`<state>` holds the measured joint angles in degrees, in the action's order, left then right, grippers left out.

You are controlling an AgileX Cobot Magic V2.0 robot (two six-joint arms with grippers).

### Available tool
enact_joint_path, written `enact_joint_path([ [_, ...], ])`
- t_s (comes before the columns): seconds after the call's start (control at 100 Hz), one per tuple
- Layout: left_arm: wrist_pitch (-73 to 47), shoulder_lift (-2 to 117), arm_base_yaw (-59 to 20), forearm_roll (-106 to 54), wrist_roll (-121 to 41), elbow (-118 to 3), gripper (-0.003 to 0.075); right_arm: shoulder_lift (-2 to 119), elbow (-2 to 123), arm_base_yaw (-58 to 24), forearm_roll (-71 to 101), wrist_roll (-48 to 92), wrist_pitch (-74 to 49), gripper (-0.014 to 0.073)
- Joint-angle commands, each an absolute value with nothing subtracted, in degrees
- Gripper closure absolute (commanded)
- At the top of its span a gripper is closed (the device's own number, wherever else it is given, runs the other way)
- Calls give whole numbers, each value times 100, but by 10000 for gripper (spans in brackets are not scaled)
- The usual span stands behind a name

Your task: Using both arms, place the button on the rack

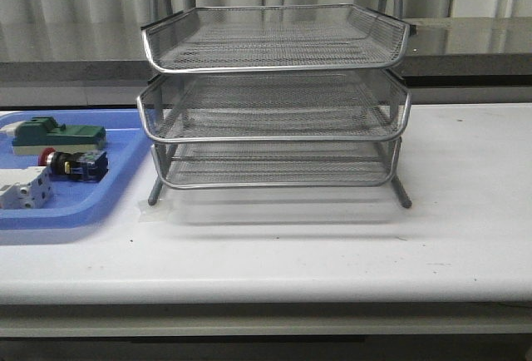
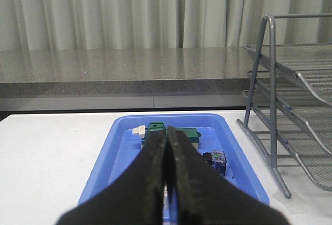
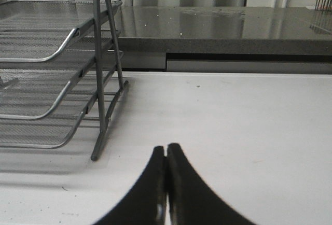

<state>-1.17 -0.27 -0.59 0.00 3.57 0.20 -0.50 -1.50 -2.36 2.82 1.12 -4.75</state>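
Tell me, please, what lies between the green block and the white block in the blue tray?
The button lies between the green block and the white block, seen in the front view.

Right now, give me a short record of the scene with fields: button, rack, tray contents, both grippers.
button: red-headed black push button, lying in the blue plastic tray
rack: silver wire-mesh three-tier rack, all tiers empty, right of the tray
other tray contents: green block, white terminal block
left gripper: shut, holding nothing, above the tray
right gripper: shut, holding nothing, over the white table

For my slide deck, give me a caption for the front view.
Button lies in blue tray left of the empty three-tier rack on a white table.
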Motion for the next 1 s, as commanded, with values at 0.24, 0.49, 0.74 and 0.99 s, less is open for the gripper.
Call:
enact_joint_path([
  [0.24,347,-211,-45,-35,392,220,741,-5,601,-208,551,133,-414,652],
  [0.49,347,-211,-45,-35,392,220,741,1356,2320,-208,813,132,-2117,652],
  [0.74,347,-211,-45,-35,392,220,741,3017,3790,-208,1035,132,-3639,652],
  [0.99,347,-211,-45,-35,392,220,741,4044,3952,-208,1718,132,-3659,652],
])
